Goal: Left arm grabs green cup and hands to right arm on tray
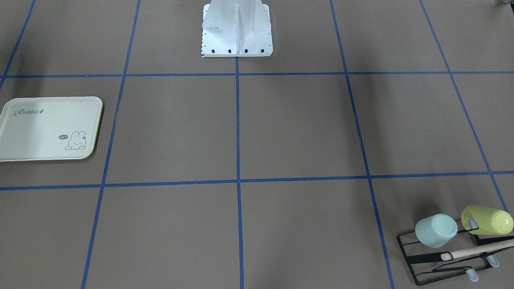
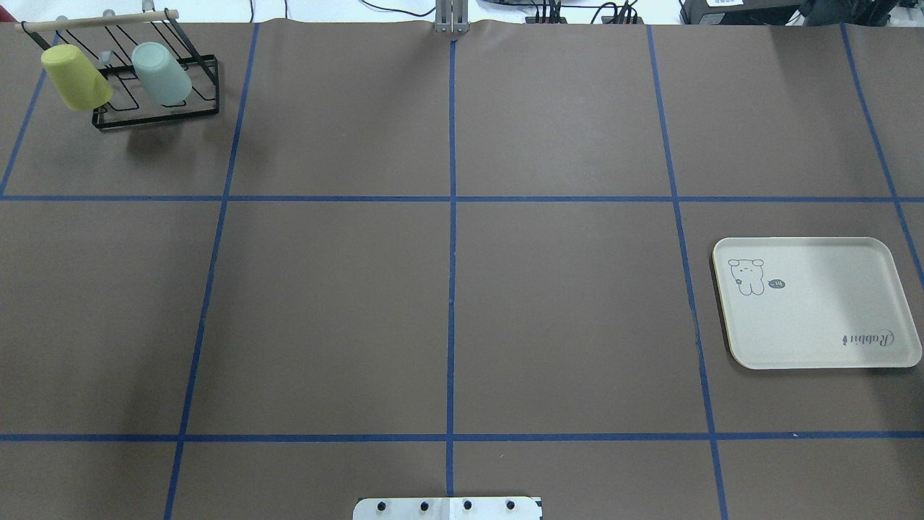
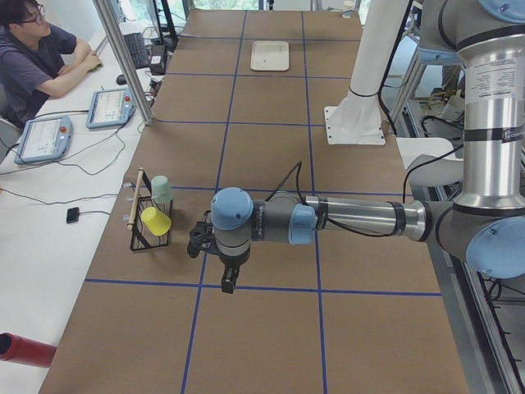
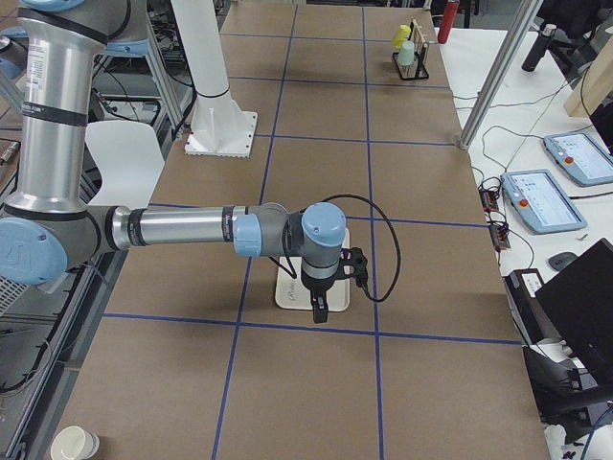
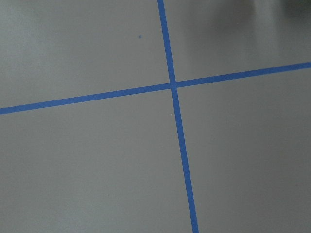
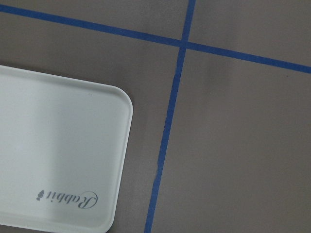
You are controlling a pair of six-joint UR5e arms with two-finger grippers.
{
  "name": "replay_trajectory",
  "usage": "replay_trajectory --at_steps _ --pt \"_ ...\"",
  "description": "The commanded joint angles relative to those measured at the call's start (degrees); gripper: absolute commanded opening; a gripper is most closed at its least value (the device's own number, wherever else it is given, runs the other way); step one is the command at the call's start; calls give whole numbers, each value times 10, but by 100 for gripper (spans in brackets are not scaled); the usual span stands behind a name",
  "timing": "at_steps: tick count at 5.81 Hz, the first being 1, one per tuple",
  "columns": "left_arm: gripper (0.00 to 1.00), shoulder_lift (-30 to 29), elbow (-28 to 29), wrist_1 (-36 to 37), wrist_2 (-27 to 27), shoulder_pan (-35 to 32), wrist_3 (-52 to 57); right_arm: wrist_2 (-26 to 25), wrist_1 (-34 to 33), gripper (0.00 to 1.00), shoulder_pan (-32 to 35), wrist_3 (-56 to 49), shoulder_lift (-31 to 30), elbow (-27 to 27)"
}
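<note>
1. The green cup (image 2: 162,72) sits tilted on the rack (image 2: 156,120), at the upper left of the overhead view. It is just beside the yellow cup (image 2: 76,77), and nothing grips it.
2. The left gripper (image 3: 228,284) hovers over bare table, apart from the rack. Its finger spacing cannot be told.
3. The right gripper (image 4: 319,310) hangs near an edge of the tray (image 2: 816,318), at the right of the overhead view. Its finger spacing cannot be told either.
4. No cup is on the tray.
5. Assessment: no step is complete. The grasp, the handover and the placement all remain.
</note>
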Motion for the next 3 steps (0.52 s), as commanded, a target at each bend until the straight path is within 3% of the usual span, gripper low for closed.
replay_trajectory --at_steps 1,2,3 --pt "100 -3 1 -6 1 0 0 0 0 100 0 0 1 0" --pt "100 -4 -1 -27 1 0 2 -1 2 100 0 -1 2 0" --pt "100 -14 1 -87 0 2 0 -1 52 100 -1 3 3 -2"
